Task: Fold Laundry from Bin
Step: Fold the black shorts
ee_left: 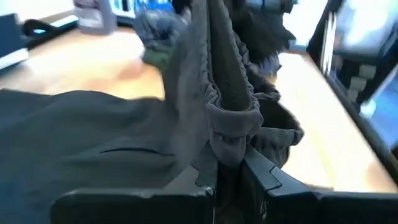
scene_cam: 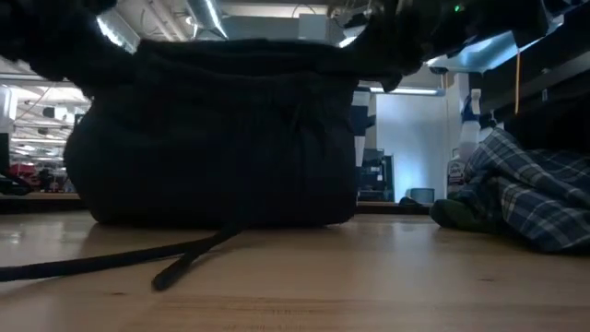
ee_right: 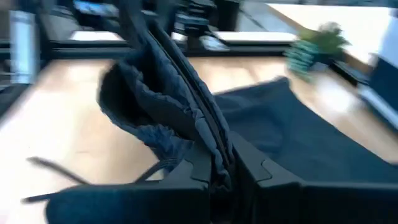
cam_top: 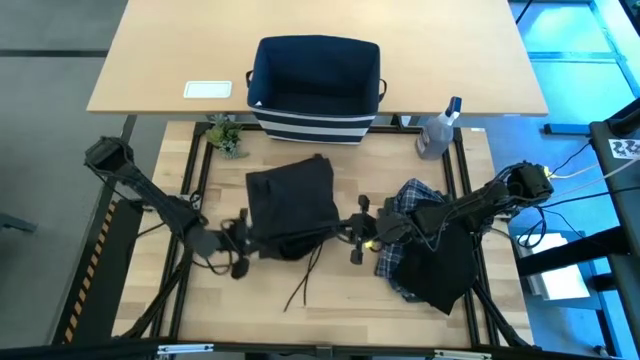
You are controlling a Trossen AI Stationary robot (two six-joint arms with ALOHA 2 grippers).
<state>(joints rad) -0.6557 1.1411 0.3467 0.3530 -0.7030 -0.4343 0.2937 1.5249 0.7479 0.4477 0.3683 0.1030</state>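
While both pinch its gathered waistband, the left tool (cam_top: 243, 243) and the right tool (cam_top: 352, 238) hold the black garment (cam_top: 292, 205) stretched between them above the worktop (cam_top: 330, 295), its drawstrings (cam_top: 303, 282) trailing. The plaid shirt (cam_top: 412, 240) lies heaped just right. The bin (cam_top: 316, 88) stands beyond.

Wooden table (cam_top: 330, 300): black garment (cam_top: 292, 205), plaid shirt (cam_top: 408, 200), spray bottle (cam_top: 438, 130), plant (cam_top: 226, 135).
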